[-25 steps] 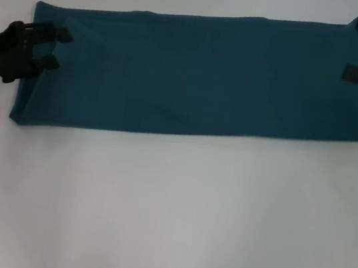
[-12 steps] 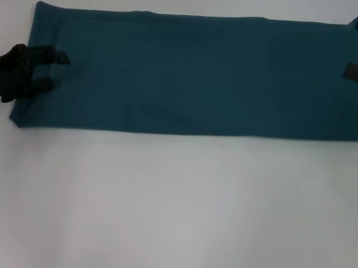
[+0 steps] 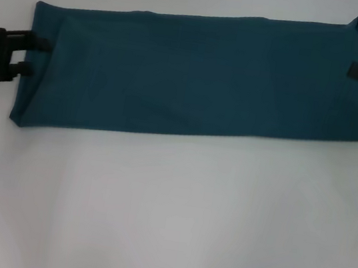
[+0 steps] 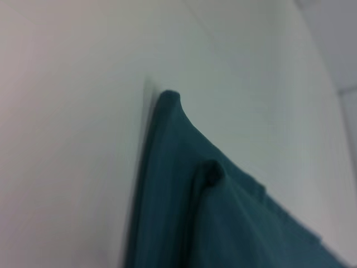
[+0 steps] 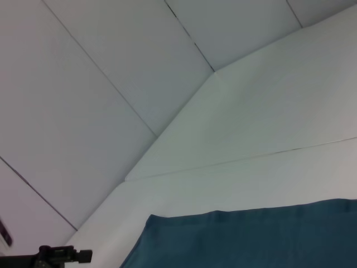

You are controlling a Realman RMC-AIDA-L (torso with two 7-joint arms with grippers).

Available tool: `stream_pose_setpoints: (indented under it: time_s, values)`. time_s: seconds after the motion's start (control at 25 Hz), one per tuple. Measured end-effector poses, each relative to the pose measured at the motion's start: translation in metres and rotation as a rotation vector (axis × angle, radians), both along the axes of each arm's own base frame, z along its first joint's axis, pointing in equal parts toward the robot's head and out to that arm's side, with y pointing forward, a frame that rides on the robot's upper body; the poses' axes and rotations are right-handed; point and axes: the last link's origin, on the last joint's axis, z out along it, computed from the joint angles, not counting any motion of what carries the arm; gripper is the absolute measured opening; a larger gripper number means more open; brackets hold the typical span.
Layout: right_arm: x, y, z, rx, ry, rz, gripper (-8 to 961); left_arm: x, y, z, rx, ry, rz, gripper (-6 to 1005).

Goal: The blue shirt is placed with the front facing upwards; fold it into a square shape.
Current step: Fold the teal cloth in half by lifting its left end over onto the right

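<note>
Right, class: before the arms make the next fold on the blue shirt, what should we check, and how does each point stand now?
1. The blue shirt lies flat as a long band: ok.
2. Left gripper at the shirt's left end, fingers open, not gripping: ok.
3. Right gripper at the right end; grip on cloth: cannot tell.
4. Small bump of cloth at the far right corner: not ok.
5. White table in front bare for folding: ok.

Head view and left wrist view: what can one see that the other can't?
Only the head view shows the whole long folded dark teal-blue cotton shirt, the open left gripper at one end and the right gripper at the other. Only the left wrist view shows the stacked folded layers up close. Both show the shirt and white table.
</note>
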Motion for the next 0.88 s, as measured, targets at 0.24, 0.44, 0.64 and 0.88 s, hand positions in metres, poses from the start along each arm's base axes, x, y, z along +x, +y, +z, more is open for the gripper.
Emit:
stream_pose_setpoints:
  time_s: [0.24, 0.44, 0.64, 0.88]
  values:
    - [0.0, 0.002, 0.0, 0.007, -0.01, 0.0, 844, 0.006, 0.013, 0.004, -0.095, 0.2, -0.159, 703]
    - [0.0, 0.002, -0.001, 0.004, -0.012, 0.002, 842, 0.011, 0.02, 0.002, -0.122, 0.288, -0.213, 703]
    - [0.001, 0.002, -0.001, 0.004, -0.013, 0.0, 841, 0.009, 0.025, 0.006, -0.107, 0.293, -0.15, 703]
    - [0.001, 0.001, -0.001, 0.004, -0.011, -0.002, 840, 0.004, 0.029, 0.007, -0.047, 0.237, 0.021, 703]
